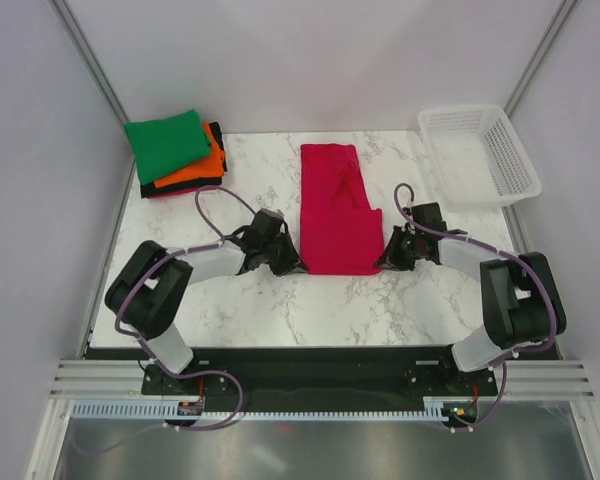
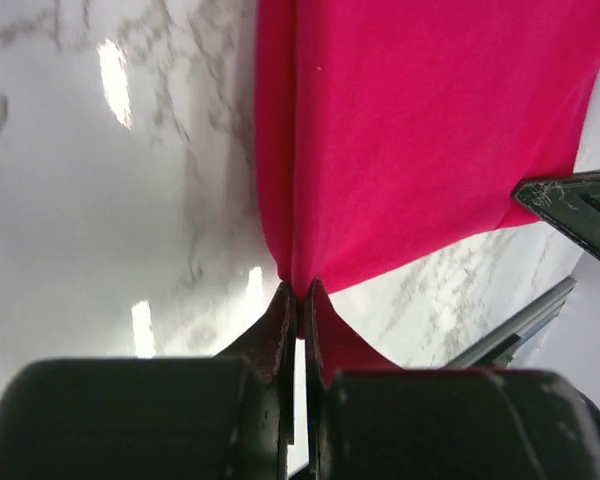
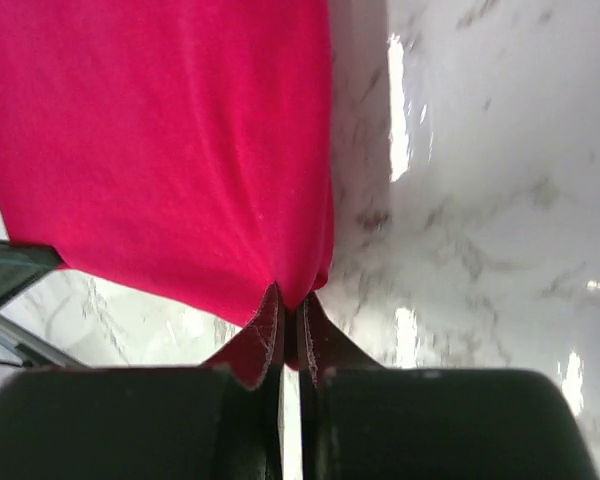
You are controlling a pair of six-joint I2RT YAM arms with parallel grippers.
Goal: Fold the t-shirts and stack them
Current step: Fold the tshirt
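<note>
A crimson-pink t-shirt (image 1: 335,210) lies folded lengthwise in the middle of the marble table. My left gripper (image 1: 292,262) is shut on its near left corner, where the left wrist view shows the pink cloth (image 2: 420,150) pinched between the jaws of that gripper (image 2: 302,292). On the other side, my right gripper (image 1: 388,258) is shut on the near right corner, and the right wrist view has the cloth (image 3: 170,150) caught in its tips (image 3: 292,303). A stack of folded t-shirts, green (image 1: 166,143) on orange (image 1: 202,166) on black, rests at the far left corner.
A white plastic lattice basket (image 1: 477,152) stands at the far right of the table (image 1: 280,310). Pale walls close in the left, right and back sides. Both arm bases sit on the black rail at the near edge.
</note>
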